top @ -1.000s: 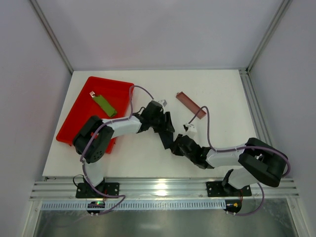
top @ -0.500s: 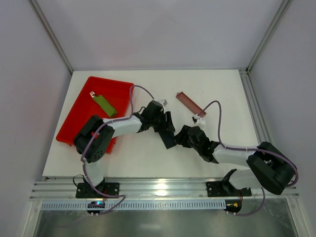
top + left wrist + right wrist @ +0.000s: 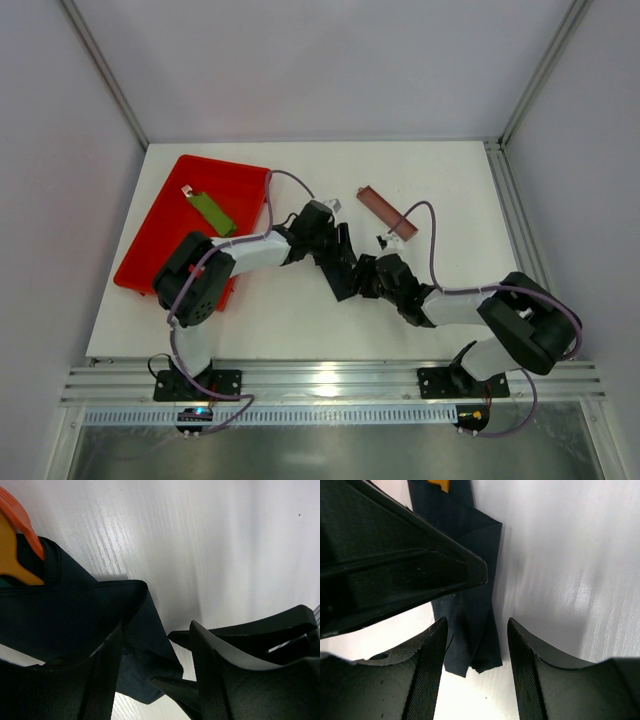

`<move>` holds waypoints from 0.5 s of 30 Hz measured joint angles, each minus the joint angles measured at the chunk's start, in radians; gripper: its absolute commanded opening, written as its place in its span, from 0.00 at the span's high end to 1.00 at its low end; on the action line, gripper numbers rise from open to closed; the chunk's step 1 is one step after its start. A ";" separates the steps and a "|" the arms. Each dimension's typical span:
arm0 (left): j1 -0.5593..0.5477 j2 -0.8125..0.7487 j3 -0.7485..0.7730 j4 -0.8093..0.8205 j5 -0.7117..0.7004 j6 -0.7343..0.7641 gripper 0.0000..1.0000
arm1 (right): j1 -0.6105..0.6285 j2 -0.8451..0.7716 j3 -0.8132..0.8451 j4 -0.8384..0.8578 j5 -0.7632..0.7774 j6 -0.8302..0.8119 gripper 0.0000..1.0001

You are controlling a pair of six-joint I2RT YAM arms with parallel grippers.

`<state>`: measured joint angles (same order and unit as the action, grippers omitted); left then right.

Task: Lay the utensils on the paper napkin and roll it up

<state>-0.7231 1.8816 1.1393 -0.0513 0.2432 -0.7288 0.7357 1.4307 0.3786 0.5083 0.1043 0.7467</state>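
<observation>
Fingers (image 3: 75,680) of the left gripper (image 3: 156,632) are held parted over the paper napkin (image 3: 65,615), its folded edge lying between them without being pinched; the right gripper (image 3: 477,625) is likewise spread, straddling the napkin's loose end, nothing being gripped. On the white table (image 3: 450,190), the red tray (image 3: 160,245) is found at 10 o'clock, the brown tray (image 3: 385,210) at 1 o'clock of the grippers, and the green piece (image 3: 212,212) inside the red tray. The napkin is found near the table's centre beneath both grippers, folded into a narrow dark bundle. The utensils (image 3: 12,540) are seen poking out, orange and yellow, at its 10 o'clock end in the left wrist view. Placement is judged done and rolling well advanced; a final tuck may be left
</observation>
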 measured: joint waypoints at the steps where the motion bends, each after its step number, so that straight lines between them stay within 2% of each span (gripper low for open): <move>1: 0.000 0.001 0.001 -0.001 0.000 0.000 0.45 | 0.001 0.013 0.003 0.000 0.001 0.000 0.48; 5: 0.000 0.004 0.002 -0.002 0.000 0.000 0.45 | 0.012 0.058 0.017 0.024 0.013 0.011 0.61; 6: 0.000 0.005 0.002 -0.003 0.000 0.000 0.45 | 0.018 0.062 0.018 0.027 0.021 0.016 0.71; 9: 0.000 0.005 0.002 -0.004 0.000 0.000 0.44 | 0.046 0.069 0.018 0.026 0.047 0.039 0.84; 15: 0.014 0.003 0.019 -0.016 -0.002 0.003 0.43 | 0.140 0.081 0.018 0.027 0.121 0.127 0.91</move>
<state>-0.7086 1.8851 1.1580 -0.0677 0.2417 -0.7254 0.8761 1.5120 0.3962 0.5354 0.2256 0.8734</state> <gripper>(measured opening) 0.568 0.103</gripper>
